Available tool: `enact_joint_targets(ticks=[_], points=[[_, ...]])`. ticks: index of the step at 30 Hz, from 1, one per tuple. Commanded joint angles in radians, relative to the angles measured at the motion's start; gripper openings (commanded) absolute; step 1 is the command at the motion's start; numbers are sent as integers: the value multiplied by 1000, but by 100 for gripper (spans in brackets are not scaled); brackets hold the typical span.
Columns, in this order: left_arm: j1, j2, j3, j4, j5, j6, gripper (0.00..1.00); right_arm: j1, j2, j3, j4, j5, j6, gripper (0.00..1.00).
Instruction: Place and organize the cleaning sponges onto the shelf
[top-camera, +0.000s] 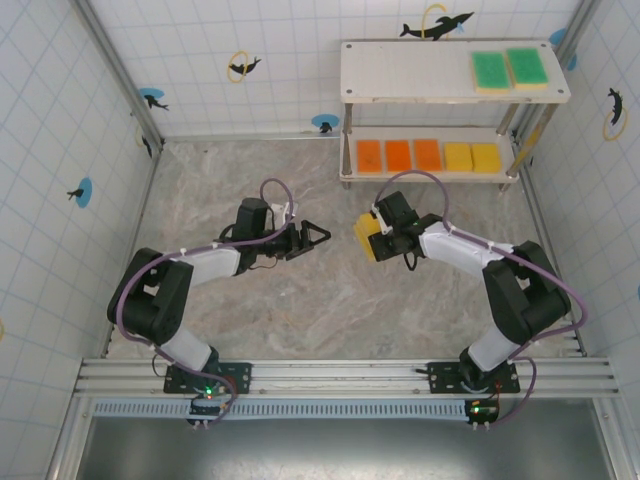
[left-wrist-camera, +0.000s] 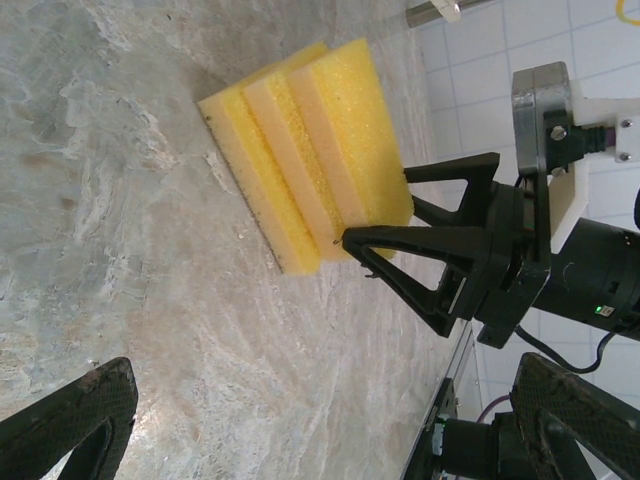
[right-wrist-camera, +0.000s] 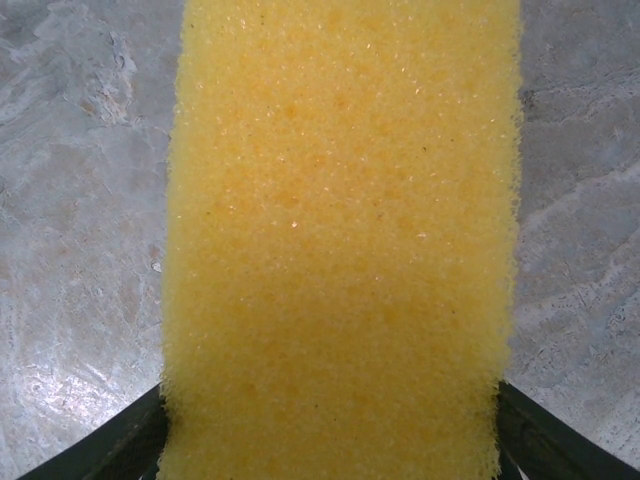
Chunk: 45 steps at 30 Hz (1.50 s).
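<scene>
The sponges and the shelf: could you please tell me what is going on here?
The right gripper is part open around the top of a yellow sponge stack out over the table, in front of the shelf. The left gripper is open and empty, facing it across a small gap. On the shelf, two green sponges lie on the top board, and three orange sponges and two yellow sponges sit in a row on the lower board.

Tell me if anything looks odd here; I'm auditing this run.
The right gripper is around the top one of what looks like three yellow sponges stacked together, not one. The shelf rows look tidy.
</scene>
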<state>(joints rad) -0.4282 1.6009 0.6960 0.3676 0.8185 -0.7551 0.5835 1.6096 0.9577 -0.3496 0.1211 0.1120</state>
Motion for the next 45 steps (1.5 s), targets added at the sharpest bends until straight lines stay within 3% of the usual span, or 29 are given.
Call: enact_joint_targets(ticks=[1,19,32,45], points=[[4,13,-12,7,-5,34,98,5,-43,33,-2,11,-2,66],[3,19,-7,7,-6,33,98,-26,-116,33,-23,-15,-2,65],[5,17,-15,10,-9,36,98,-57,-158,245,-205,-8,-42,65],[4,10,-9,-22,-19,59,98,-135,-180,519,-349,76,-112,64]])
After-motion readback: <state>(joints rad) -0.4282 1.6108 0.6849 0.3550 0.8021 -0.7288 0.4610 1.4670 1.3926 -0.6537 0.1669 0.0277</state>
